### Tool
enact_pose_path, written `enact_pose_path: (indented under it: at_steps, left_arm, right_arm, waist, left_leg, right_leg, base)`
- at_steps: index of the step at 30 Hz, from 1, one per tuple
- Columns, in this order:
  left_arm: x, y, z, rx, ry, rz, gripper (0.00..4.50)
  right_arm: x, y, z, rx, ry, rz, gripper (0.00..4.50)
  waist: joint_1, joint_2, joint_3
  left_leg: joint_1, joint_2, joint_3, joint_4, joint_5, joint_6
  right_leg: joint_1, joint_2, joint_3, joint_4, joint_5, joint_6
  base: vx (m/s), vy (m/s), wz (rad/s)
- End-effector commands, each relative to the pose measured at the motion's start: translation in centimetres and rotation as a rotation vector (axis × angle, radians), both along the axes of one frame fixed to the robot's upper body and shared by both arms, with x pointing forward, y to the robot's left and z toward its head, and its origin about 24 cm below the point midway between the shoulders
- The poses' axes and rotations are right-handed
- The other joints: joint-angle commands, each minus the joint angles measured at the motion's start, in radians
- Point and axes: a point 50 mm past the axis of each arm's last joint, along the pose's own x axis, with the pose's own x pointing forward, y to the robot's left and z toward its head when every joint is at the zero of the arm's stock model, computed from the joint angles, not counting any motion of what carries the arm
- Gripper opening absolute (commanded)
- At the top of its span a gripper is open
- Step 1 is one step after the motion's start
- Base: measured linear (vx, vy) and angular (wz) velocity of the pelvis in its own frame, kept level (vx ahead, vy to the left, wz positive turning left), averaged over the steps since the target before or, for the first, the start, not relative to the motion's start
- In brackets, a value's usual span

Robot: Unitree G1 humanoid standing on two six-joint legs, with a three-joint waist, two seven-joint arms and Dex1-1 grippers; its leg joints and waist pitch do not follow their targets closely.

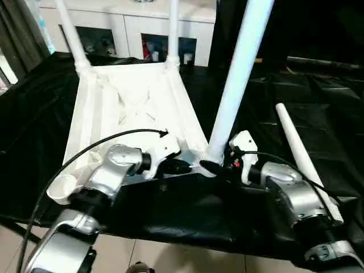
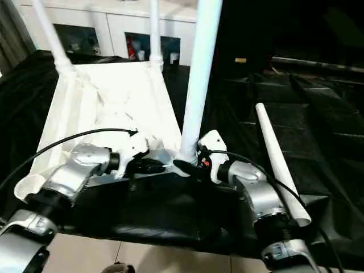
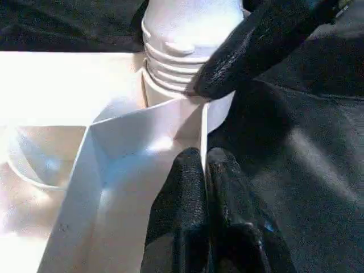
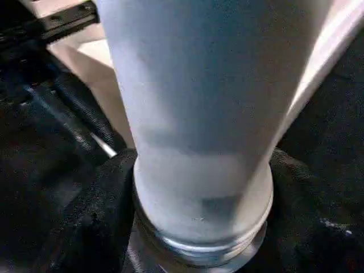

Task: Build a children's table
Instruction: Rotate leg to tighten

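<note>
- Nearest you, the left gripper [image 1: 177, 165] has its fingers [image 3: 196, 199] pressed together on the thin near wall of the tabletop [image 1: 136, 105], judged a hold that steadies the piece against twisting.
- Beside it, the right gripper [image 1: 211, 167] has its fingers clamped round the threaded base of the near-right leg [image 1: 236, 79], just where that leg enters its corner socket; the grip looks meant for screwing the leg home, and some thread rings are exposed in the left wrist view, so seating seems unfinished.
- The tabletop lies upside down on the black-draped worktop [image 1: 318, 108], ribbed underside up, so that you can reach the sockets from above.
- The near-left socket [image 1: 63, 186] is open and awaits a leg.
- To the right, one loose leg [image 1: 304, 159] lies flat on the worktop, well apart from the tabletop.
- Farthest, two legs stand upright in the far sockets: the far-left leg [image 1: 71, 31] and the far-right leg [image 1: 173, 28].
- Count: one tabletop; four legs, three standing and one loose.
- Beyond the worktop stands a white cabinet [image 1: 131, 25].
</note>
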Motion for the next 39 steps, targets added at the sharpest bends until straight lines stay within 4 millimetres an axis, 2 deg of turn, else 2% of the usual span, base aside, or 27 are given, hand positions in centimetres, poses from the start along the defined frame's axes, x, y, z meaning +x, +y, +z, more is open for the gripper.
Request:
enact_pose_path:
  at_steps: [1,3,7,10,12,13,15,20,23,25,28,31,33,39]
  left_arm:
    - [-0.1,0.6,0.1,-0.044,0.000,0.010,0.00]
    - [-0.2,0.6,0.0,-0.043,0.000,0.008,0.00]
    - [-0.2,0.5,0.1,-0.045,-0.002,0.010,0.00]
    - [-0.1,0.5,0.0,-0.038,-0.004,0.023,0.00]
    - [0.1,0.4,-0.1,-0.027,0.000,0.053,0.00]
    - [0.3,0.3,-0.1,-0.025,-0.006,0.074,0.00]
    - [0.5,-0.1,-0.2,-0.017,-0.010,0.112,0.00]
    - [1.3,-1.5,-0.6,-0.003,-0.012,0.218,0.00]
    - [2.0,-1.9,-0.6,0.007,-0.023,0.300,0.00]
    - [2.4,-2.7,-0.3,0.001,-0.032,0.326,0.00]
    - [2.4,-3.3,0.0,-0.016,-0.039,0.296,0.00]
    - [2.3,-3.1,-0.2,-0.005,-0.035,0.292,0.00]
    - [2.2,-3.0,-0.3,-0.001,-0.035,0.293,0.00]
    - [2.2,-2.5,-0.6,0.007,-0.029,0.294,0.00]
  right_arm:
    - [-0.2,-0.3,0.8,-0.009,-0.014,0.071,3.13]
    - [-0.1,-0.3,0.8,-0.008,-0.019,0.058,3.13]
    - [0.1,0.0,0.7,0.026,-0.003,0.022,3.03]
    - [0.2,0.2,0.3,0.019,0.006,-0.009,2.84]
    - [0.4,0.5,-0.3,0.010,0.011,-0.070,2.83]
    - [0.5,0.7,-0.6,0.004,0.009,-0.111,2.80]
    - [0.8,1.2,-1.1,0.020,0.022,-0.209,2.76]
    - [1.7,2.6,-1.8,0.061,0.060,-0.417,2.76]
    - [2.0,2.9,-1.9,0.090,0.084,-0.489,2.76]
    - [2.3,3.6,-1.9,0.096,0.091,-0.536,2.76]
    - [2.4,4.5,-1.6,0.099,0.063,-0.498,2.76]
    - [2.4,4.7,-1.4,0.107,0.053,-0.493,2.76]
    - [2.5,4.6,-1.4,0.115,0.052,-0.496,3.32]
    - [2.8,4.2,-0.8,0.185,0.065,-0.489,3.93]
  waist:
    - [0.000,-0.011,-0.076]
    - [0.001,-0.012,-0.073]
    - [-0.002,-0.014,-0.071]
    - [-0.004,-0.012,-0.071]
    - [-0.005,-0.012,-0.071]
    - [-0.008,-0.016,-0.071]
    - [-0.013,-0.014,-0.070]
    - [-0.033,-0.011,-0.063]
    - [-0.031,-0.010,-0.065]
    - [-0.030,-0.010,-0.067]
    - [-0.027,-0.012,-0.069]
    - [-0.028,-0.014,-0.068]
    - [-0.029,-0.015,-0.066]
    - [-0.029,-0.017,-0.066]
  left_leg:
    - [0.024,0.024,-0.004,-0.036,-0.071,0.084]
    - [0.023,0.024,-0.003,-0.037,-0.087,0.088]
    - [0.026,0.027,-0.004,-0.042,-0.130,0.066]
    - [0.026,0.027,-0.004,-0.042,-0.127,0.058]
    - [0.025,0.026,-0.004,-0.042,-0.123,0.055]
    - [0.023,0.025,-0.004,-0.043,-0.122,0.052]
    - [0.024,0.024,-0.005,-0.045,-0.129,0.044]
    - [0.028,0.022,-0.008,-0.055,-0.209,-0.005]
    - [0.033,0.024,-0.008,-0.055,-0.222,-0.013]
    - [0.030,0.022,-0.008,-0.052,-0.189,-0.006]
    - [0.027,0.020,-0.007,-0.049,-0.160,0.013]
    - [0.027,0.020,-0.007,-0.049,-0.164,0.022]
    - [0.027,0.021,-0.007,-0.051,-0.182,0.017]
    - [0.028,0.023,-0.007,-0.051,-0.179,0.023]
  right_leg:
    - [0.042,-0.067,0.032,-0.052,0.182,-0.224]
    - [0.039,-0.069,0.031,-0.053,0.169,-0.231]
    - [0.038,-0.072,0.032,-0.060,0.071,-0.227]
    - [0.037,-0.072,0.033,-0.060,0.066,-0.225]
    - [0.036,-0.073,0.033,-0.058,0.073,-0.226]
    - [0.038,-0.074,0.033,-0.058,0.074,-0.227]
    - [0.036,-0.074,0.033,-0.060,0.056,-0.224]
    - [0.033,-0.075,0.036,-0.075,-0.076,-0.208]
    - [0.033,-0.075,0.038,-0.076,-0.071,-0.203]
    - [0.034,-0.074,0.038,-0.071,-0.012,-0.206]
    - [0.039,-0.074,0.036,-0.066,0.052,-0.208]
    - [0.039,-0.074,0.036,-0.068,0.046,-0.208]
    - [0.039,-0.075,0.036,-0.071,0.011,-0.206]
    - [0.038,-0.075,0.036,-0.070,0.008,-0.208]
  base:
    - [0.000,0.000,0.00]
    - [0.000,0.000,0.00]
    - [0.000,0.000,0.00]
    - [0.000,0.000,0.00]
    - [0.000,0.000,0.00]
    - [0.000,0.000,0.00]
    - [0.000,0.000,0.00]
    - [0.000,0.000,0.00]
    - [0.000,0.000,0.00]
    - [0.000,0.000,0.00]
    - [0.000,0.000,0.00]
    - [0.000,0.000,0.00]
    - [0.000,0.000,0.00]
    - [0.000,0.000,0.00]
